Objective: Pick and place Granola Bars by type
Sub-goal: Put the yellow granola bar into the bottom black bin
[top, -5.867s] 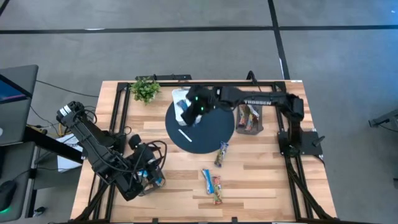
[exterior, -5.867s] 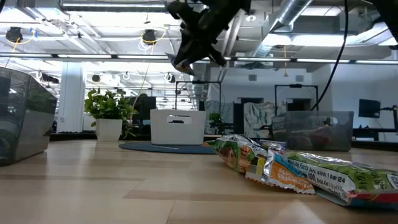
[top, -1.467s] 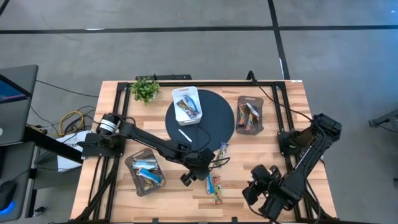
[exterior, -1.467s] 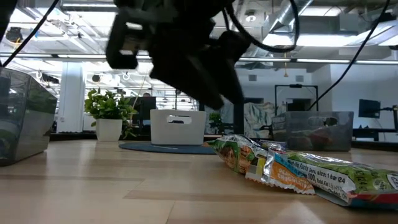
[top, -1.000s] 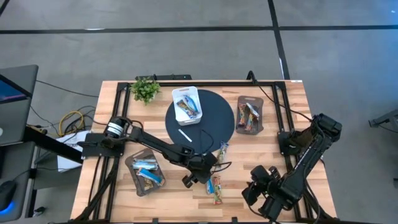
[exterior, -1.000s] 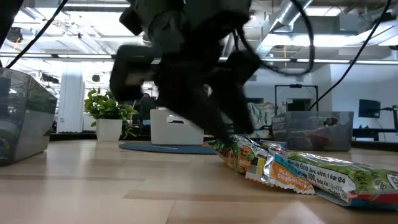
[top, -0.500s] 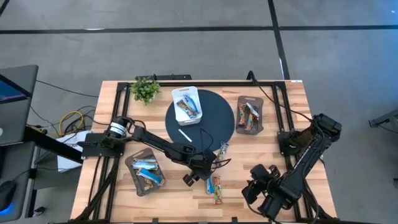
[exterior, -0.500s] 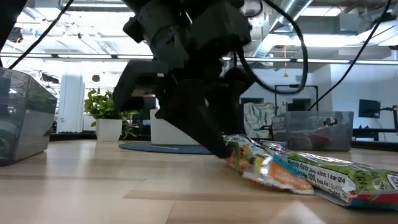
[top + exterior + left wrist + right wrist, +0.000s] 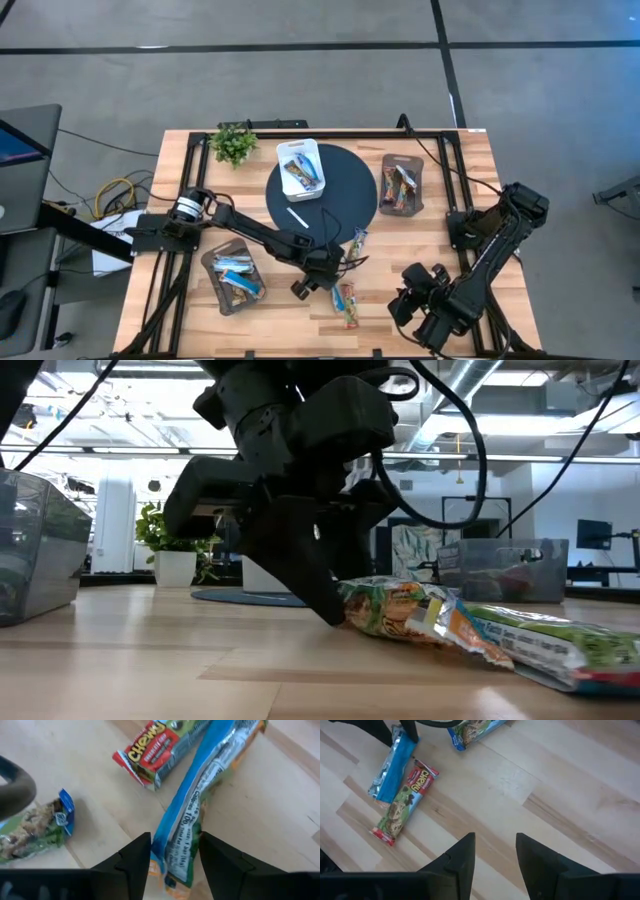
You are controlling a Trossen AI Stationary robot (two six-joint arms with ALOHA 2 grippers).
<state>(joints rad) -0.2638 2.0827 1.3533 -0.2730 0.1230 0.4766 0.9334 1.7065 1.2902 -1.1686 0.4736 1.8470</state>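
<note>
The left gripper (image 9: 175, 862) had its fingers closing on a blue-edged granola bar (image 9: 200, 815) at the table's six o'clock, tilting it beside a red-ended bar (image 9: 348, 306). The right gripper (image 9: 495, 865), fingers apart, waited at five o'clock.

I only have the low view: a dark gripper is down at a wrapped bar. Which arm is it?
Observer: The left gripper; from above, its arm reaches in from the table's left side.
Operator: Which bar is it at?
Observer: The blue-edged bar, which lies right beside a red-ended bar.
Operator: And the other arm?
Observer: The right gripper waits near the table's right edge, fingers open with nothing between them.
</note>
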